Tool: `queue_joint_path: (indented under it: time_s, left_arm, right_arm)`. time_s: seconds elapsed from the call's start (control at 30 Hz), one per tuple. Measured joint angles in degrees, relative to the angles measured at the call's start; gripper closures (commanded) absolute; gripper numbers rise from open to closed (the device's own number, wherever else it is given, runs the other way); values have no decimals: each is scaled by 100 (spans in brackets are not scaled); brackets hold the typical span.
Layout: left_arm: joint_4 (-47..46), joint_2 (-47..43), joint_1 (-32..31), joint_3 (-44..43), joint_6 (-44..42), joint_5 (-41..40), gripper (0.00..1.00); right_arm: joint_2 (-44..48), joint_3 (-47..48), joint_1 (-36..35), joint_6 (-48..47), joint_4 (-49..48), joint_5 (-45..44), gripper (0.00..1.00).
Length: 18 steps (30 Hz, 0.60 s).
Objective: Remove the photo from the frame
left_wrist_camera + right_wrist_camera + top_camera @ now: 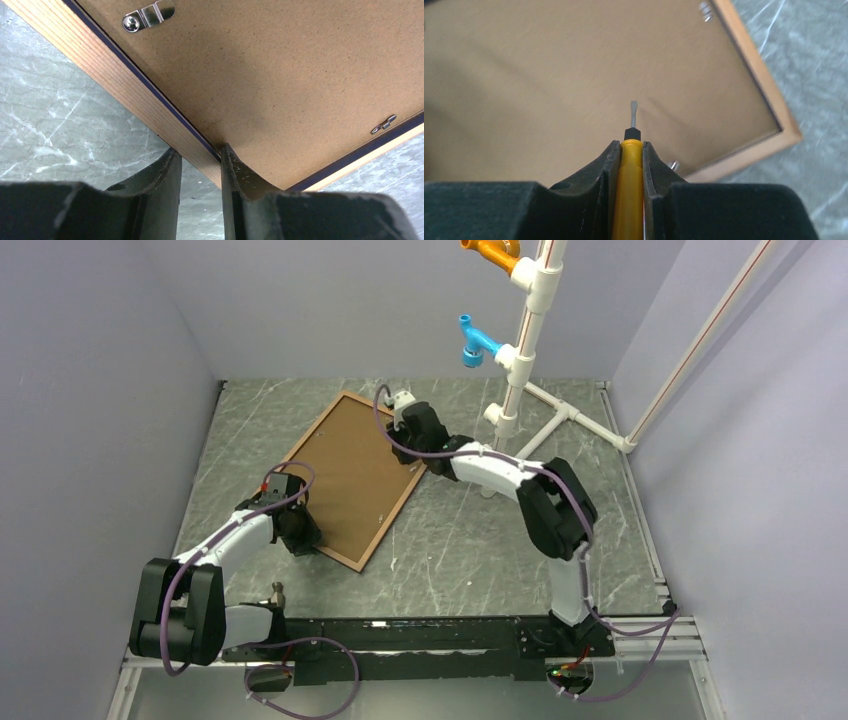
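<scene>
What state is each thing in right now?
Frame, face down, back up.
Backing, seated in the frame.
Clip, flat on the backing beside the rail; latched or not, unclear.
Screwdriver, gripped, tip over the backing.
Left hand, shut on the frame's rail.
Right hand, shut on the screwdriver.

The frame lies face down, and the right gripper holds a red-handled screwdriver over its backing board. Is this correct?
The screwdriver in the right gripper has a yellow handle, not red, as the right wrist view shows. The frame does lie face down, backing board up.
</scene>
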State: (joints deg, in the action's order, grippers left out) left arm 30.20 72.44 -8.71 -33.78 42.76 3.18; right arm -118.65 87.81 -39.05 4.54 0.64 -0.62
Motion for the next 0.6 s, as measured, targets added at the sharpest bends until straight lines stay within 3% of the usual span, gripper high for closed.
queue_joint_path:
  time_s: [0.23, 0.6]
  left_arm:
    - [-76, -85, 0, 79, 15, 24, 74]
    - [-345, -444, -4, 348, -166, 109, 50]
  right_arm:
    - [2046, -2052, -695, 227, 319, -337, 100]
    - [5602, -5104, -562, 1679, 920, -363, 100]
